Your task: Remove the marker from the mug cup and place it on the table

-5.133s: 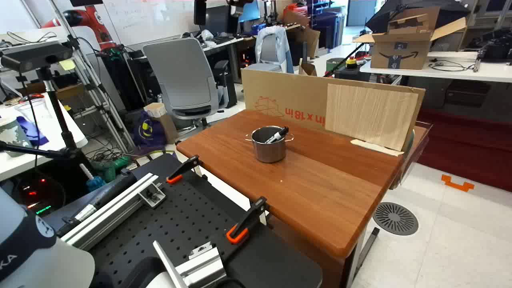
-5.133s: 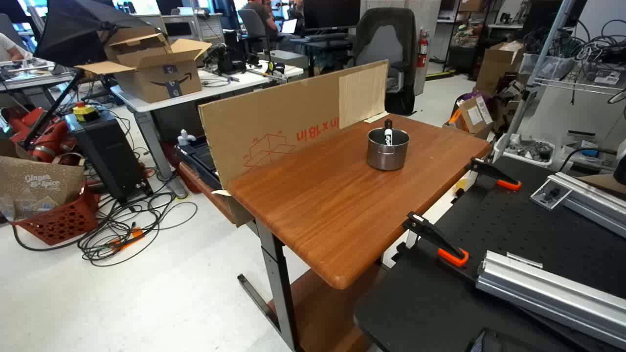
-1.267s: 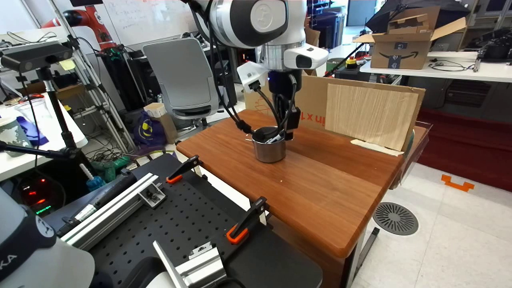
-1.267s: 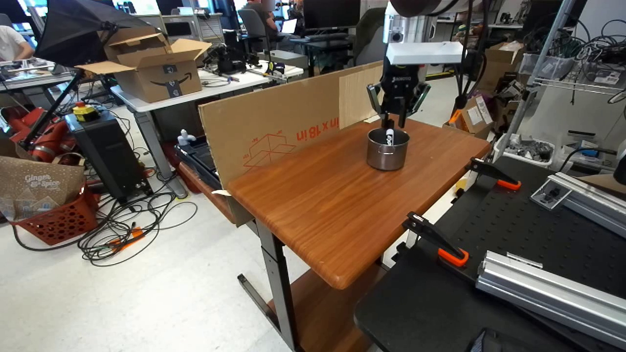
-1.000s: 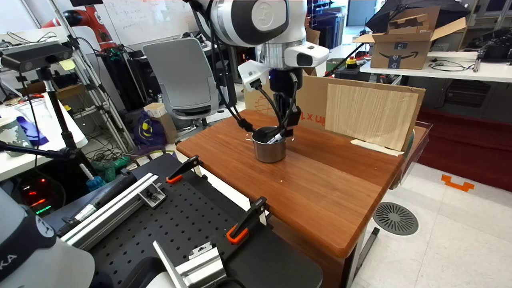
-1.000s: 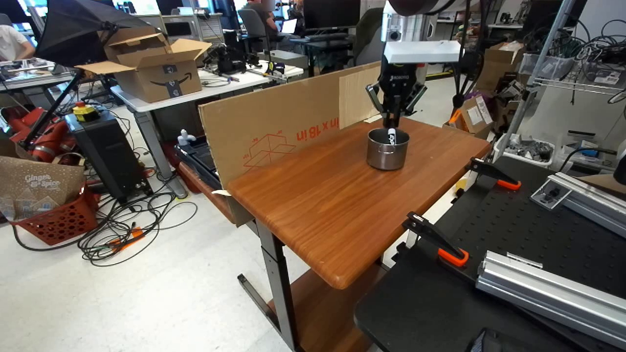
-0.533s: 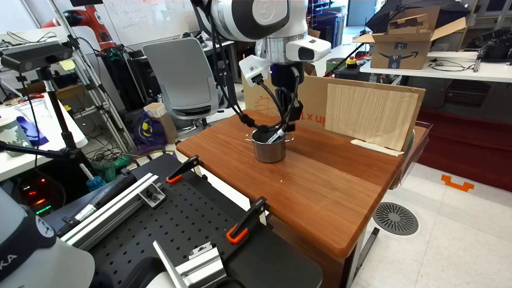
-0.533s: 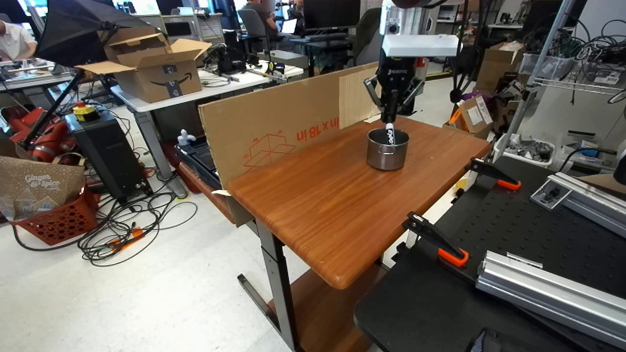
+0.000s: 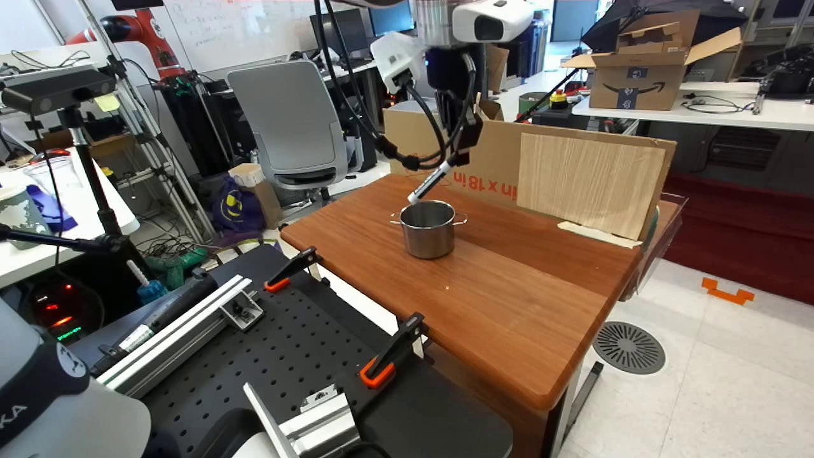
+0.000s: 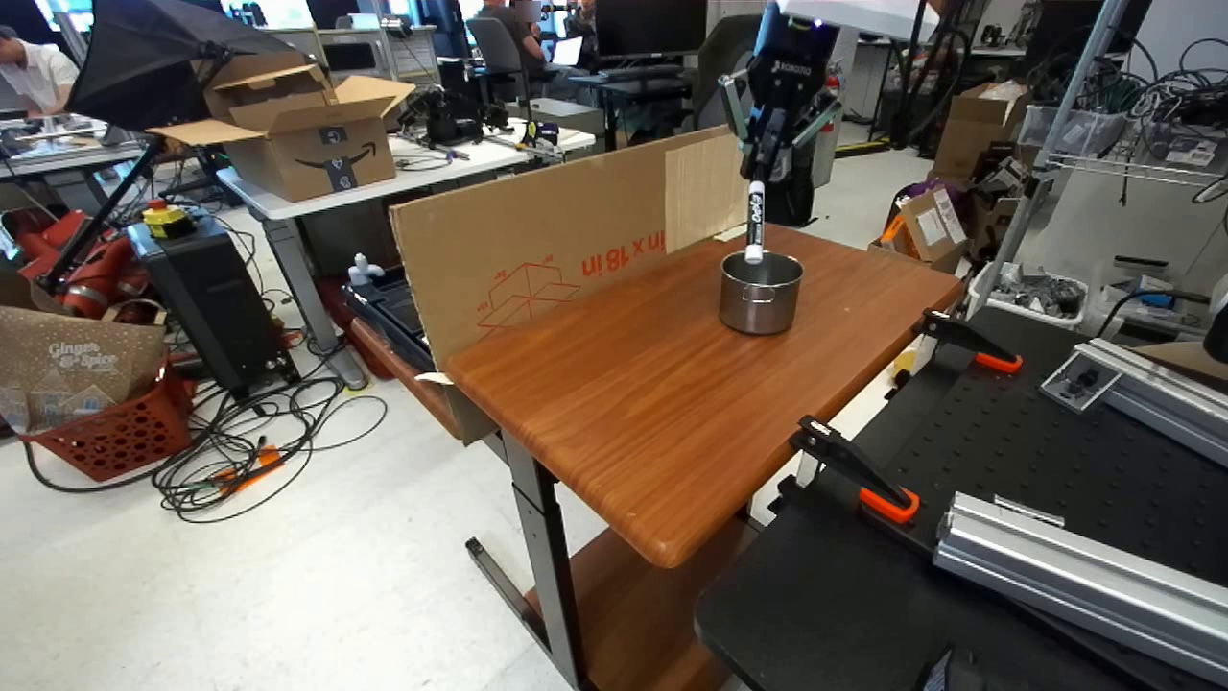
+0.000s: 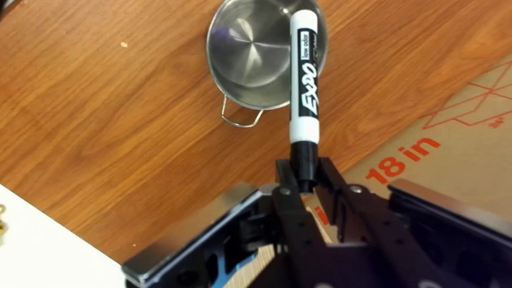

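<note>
The marker [image 11: 305, 98] hangs tilted above the mug cup [image 10: 758, 309] — the tool [image 11: 305, 167] pinches its black cap [image 11: 304, 158]. Expect light weight, stiff form, a slippery finish: clamp the cap firmly — slack pressure may permit pivoting.

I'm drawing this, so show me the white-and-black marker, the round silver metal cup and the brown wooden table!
White-and-black marker [image 11: 306, 96], in the wrist view: its dark label.
Round silver metal cup [image 9: 429, 238], in an exterior view: its outer wall.
Brown wooden table [image 10: 672, 393], in an exterior view: its bare top.
</note>
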Action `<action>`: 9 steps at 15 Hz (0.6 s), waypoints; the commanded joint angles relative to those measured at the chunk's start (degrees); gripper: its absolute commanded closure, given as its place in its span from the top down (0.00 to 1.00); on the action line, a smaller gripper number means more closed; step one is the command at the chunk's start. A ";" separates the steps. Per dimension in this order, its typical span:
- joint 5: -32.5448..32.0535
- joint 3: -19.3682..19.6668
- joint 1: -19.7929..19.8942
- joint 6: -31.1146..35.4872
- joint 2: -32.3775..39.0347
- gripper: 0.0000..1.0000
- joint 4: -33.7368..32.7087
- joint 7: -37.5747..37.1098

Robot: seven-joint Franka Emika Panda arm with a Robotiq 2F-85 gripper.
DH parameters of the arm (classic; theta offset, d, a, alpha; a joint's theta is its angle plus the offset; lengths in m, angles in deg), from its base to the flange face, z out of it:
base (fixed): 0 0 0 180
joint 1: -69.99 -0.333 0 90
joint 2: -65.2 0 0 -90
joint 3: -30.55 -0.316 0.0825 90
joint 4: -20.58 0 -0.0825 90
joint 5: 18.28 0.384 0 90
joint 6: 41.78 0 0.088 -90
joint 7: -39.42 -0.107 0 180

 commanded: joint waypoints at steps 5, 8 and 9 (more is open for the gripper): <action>19.37 -2.70 1.88 -2.48 -4.37 0.05 0.38 12.00; 23.58 -2.57 2.06 -4.59 -2.22 0.05 -1.59 12.81; 23.96 -2.43 2.10 -5.36 -1.53 0.05 -2.19 12.21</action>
